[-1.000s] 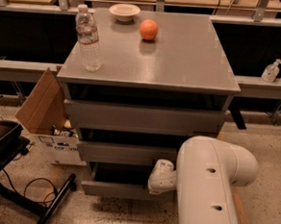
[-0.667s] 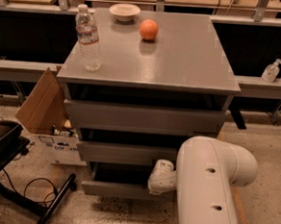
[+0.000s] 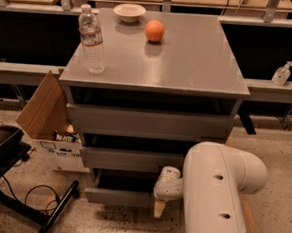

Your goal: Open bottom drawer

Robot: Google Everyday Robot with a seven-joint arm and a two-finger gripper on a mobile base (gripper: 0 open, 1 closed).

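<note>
**Gripper at the edge, bottom drawer partly out**

Only the gripper has visibly changed since a second ago: arm, drawer and clutter all sit where they did. You're looking at a change at the gripper, not a stroke.

The white two-finger gripper [image 3: 159, 205] hangs at the right end of the plain grey handle-less bottom drawer front [image 3: 120, 197], right at its edge, low by the floor. You can't tell from this view whether it is spread or clamped on the panel. The bulky white arm housing [image 3: 216, 193] hides the drawer's right side.

That lowest drawer of the grey three-drawer cabinet [image 3: 190, 56] looks part-way out, with a dark gap showing behind its front, under the middle grey drawer front [image 3: 133, 160].

My read: the task is started but not finished. If the pull has stopped, check contact before you command more travel, since a slip off that bare edge is the likely failure.

The clear plastic water bottle [image 3: 91, 39], white bowl [image 3: 129, 11] and orange fruit [image 3: 154, 31] stand on top, so keep the pull smooth.
</note>
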